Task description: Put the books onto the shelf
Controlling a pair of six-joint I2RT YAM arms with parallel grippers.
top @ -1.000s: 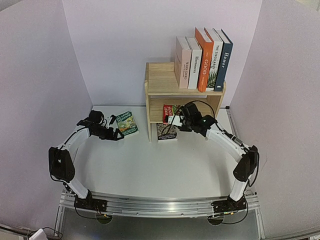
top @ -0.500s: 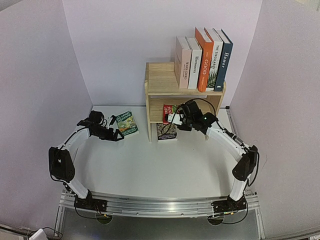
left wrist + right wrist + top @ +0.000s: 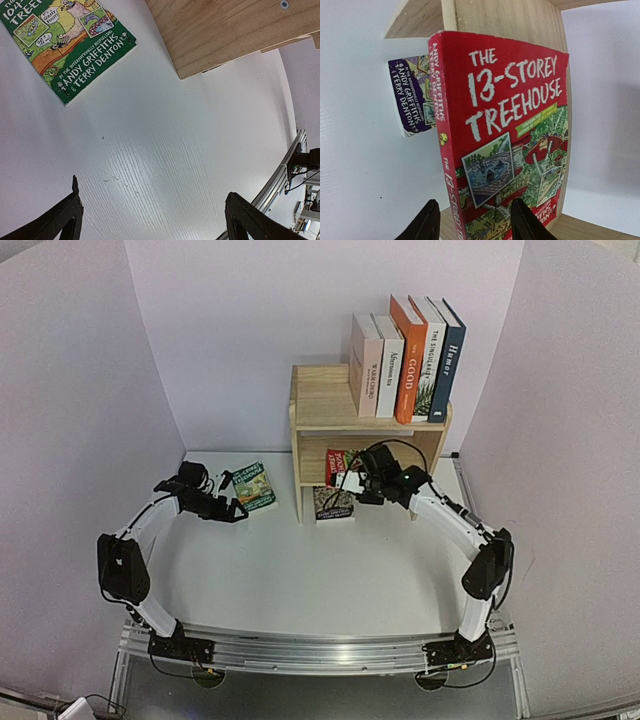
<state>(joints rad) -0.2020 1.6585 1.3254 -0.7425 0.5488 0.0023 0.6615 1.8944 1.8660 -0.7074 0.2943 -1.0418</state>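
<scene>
the right gripper (image 3: 475, 227) is closed on the lower end of the red book (image 3: 510, 130), with one finger by the spine and the other on the cover. the book is held upright, a little tilted, at the mouth of the lower tier of the shelf (image 3: 510, 17). whether its bottom edge is already set down cannot be told. just below it the dark book (image 3: 412, 97) lies flat, its near end sticking out from under the shelf.

for a clean placement, the red book is best squared to the tier and eased farther in. it should be kept apart from the dark book and the wooden side panel and seated on its lower edge before the jaws are parted, or a lean and a topple are likely.

on the top tier five books (image 3: 405, 355) are stood at the right end. well to the left, the left gripper (image 3: 152, 195) hangs wide open and empty over the table (image 3: 165, 150), near the green book (image 3: 65, 45), which lies flat and is likely to be taken afterwards.
</scene>
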